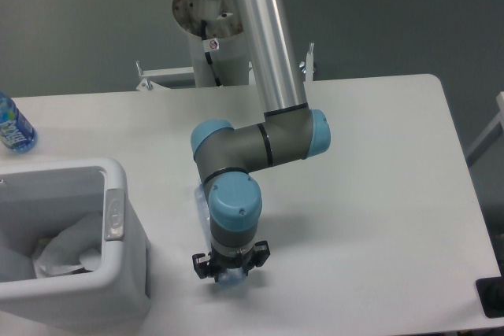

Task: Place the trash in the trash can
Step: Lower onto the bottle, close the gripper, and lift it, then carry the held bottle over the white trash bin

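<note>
The flattened clear plastic bottle (202,204) lies mostly hidden under my wrist; only a pale strip shows left of the wrist and a bluish bit below the fingers. My gripper (231,271) points down near the table's front edge and is shut on the bottle's near end. The white trash can (118,194) stands at the front left, a short way left of the gripper. The crumpled whitish wrapper (67,248) lies inside it.
An intact water bottle with a blue label (12,126) stands at the far left edge of the table. The arm's base column (211,45) rises behind the table. A dark object (492,297) sits at the front right corner.
</note>
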`<action>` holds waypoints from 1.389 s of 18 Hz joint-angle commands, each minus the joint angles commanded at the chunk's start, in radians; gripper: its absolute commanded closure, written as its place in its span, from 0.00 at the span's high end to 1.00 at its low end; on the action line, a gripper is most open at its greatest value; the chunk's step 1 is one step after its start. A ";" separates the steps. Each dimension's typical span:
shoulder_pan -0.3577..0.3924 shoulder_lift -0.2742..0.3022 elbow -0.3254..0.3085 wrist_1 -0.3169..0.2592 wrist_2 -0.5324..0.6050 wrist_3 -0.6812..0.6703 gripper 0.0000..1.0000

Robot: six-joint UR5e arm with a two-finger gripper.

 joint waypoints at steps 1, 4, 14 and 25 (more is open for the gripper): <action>0.011 0.023 0.011 0.000 0.000 0.017 0.59; 0.058 0.098 0.051 0.027 -0.012 0.054 0.59; 0.154 0.216 0.297 0.116 -0.252 -0.001 0.59; -0.092 0.296 0.298 0.228 -0.298 -0.012 0.59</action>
